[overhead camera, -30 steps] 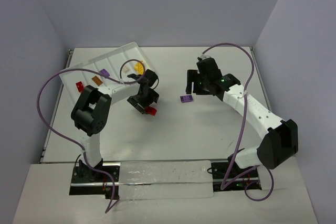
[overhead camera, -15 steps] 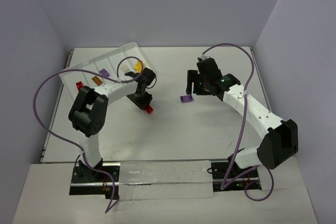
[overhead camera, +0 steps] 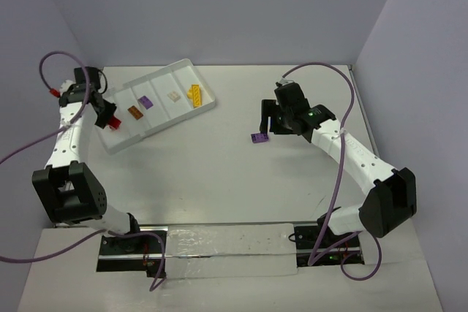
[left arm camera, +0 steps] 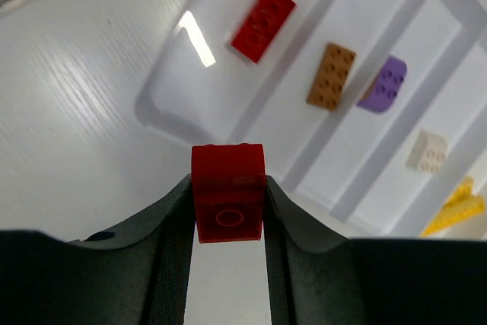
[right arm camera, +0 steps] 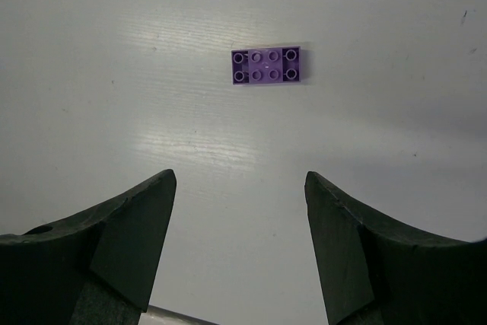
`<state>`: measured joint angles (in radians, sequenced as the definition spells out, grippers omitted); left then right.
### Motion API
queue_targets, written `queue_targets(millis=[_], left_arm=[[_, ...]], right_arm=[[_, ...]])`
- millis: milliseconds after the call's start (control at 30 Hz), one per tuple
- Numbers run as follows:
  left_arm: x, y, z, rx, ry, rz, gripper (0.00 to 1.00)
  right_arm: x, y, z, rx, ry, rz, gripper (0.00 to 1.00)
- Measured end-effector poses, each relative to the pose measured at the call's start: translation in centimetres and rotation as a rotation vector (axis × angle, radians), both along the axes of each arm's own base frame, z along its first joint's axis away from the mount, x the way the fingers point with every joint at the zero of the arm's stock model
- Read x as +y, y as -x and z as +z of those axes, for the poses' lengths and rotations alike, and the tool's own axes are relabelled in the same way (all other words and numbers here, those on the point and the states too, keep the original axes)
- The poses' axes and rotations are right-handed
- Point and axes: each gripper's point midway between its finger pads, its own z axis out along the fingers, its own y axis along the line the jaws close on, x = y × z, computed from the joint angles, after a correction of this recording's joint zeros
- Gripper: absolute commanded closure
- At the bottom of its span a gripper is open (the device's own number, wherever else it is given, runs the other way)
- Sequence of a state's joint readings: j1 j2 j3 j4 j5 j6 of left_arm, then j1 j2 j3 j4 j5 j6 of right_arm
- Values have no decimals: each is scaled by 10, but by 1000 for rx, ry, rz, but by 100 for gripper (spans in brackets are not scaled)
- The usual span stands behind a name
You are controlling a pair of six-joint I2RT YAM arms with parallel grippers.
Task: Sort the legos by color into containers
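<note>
Top view: my left gripper (overhead camera: pixel 110 117) has swung from table centre out to left end of tray (overhead camera: pixel 157 77), bringing held red brick (overhead camera: pixel 113 122) with it. My right gripper (overhead camera: pixel 267 123) unmoved near loose purple brick (overhead camera: pixel 258 137).

Left wrist: jaws clamped on held red brick (left arm camera: pixel 227 192), poised at edge of end compartment where second red brick (left arm camera: pixel 263 21) lies. Release looks due next.

Right wrist: jaws spread, empty. Loose purple brick (right arm camera: pixel 265 65) on table ahead, not yet between fingers.
</note>
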<state>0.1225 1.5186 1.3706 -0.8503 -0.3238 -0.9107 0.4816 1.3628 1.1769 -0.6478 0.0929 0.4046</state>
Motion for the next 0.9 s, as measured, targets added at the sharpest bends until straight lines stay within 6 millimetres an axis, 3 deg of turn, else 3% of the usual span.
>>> queue_targets(millis=[100, 300, 567, 633, 700, 900], left_arm=[[35, 7, -6, 9, -16, 44, 100], [61, -2, -36, 68, -2, 45, 97], [84, -57, -51, 71, -14, 19, 88], [91, -74, -52, 58, -22, 16, 79], [97, -89, -56, 51, -27, 14, 59], [109, -109, -77, 88, -27, 4, 25]], right_arm=[[0, 0, 0, 0, -2, 1, 24], [1, 0, 0, -1, -2, 1, 24], [-1, 1, 3, -9, -7, -3, 24], [-1, 1, 3, -9, -6, -3, 24], [-1, 1, 3, -9, -5, -4, 24], [-5, 0, 2, -11, 11, -18, 24]])
